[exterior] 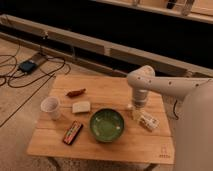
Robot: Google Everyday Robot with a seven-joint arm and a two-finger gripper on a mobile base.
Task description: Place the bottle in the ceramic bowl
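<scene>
The small white bottle lies on its side on the wooden table, right of the green ceramic bowl. The bowl sits at the table's front middle and holds nothing. My gripper hangs from the white arm just above the bottle's left end, between bowl and bottle.
A white paper cup stands at the table's left. A pale rectangular block lies left of the bowl, a reddish-brown item behind it, and a dark snack bar near the front edge. Cables and a box lie on the floor at left.
</scene>
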